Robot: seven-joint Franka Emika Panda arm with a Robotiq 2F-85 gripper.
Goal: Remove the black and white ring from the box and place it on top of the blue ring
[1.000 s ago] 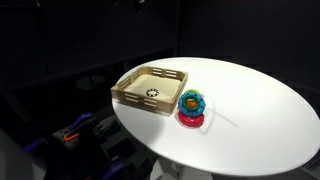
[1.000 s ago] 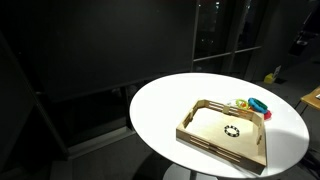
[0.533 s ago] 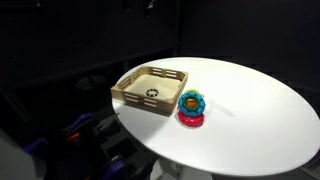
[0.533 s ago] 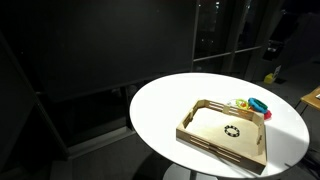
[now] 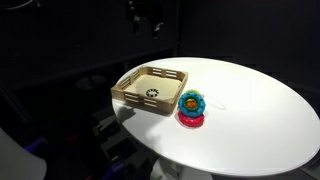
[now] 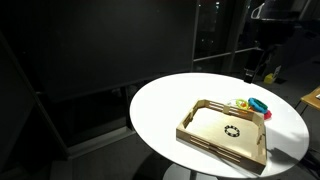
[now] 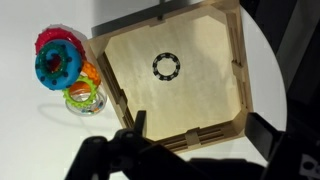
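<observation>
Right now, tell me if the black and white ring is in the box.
In. The black and white ring lies flat inside the box, apart from its walls.

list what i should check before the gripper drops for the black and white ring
1. Black and white ring lies flat on the box floor with nothing on it: ok.
2. Ring sits apart from all four box walls, leaving room around it: ok.
3. Blue ring is in view outside the box, in its stack beside one wall: ok.
4. Gripper hangs high above the table, touching nothing: ok.
5. Jaws open wide enough for the ring: ok.
</observation>
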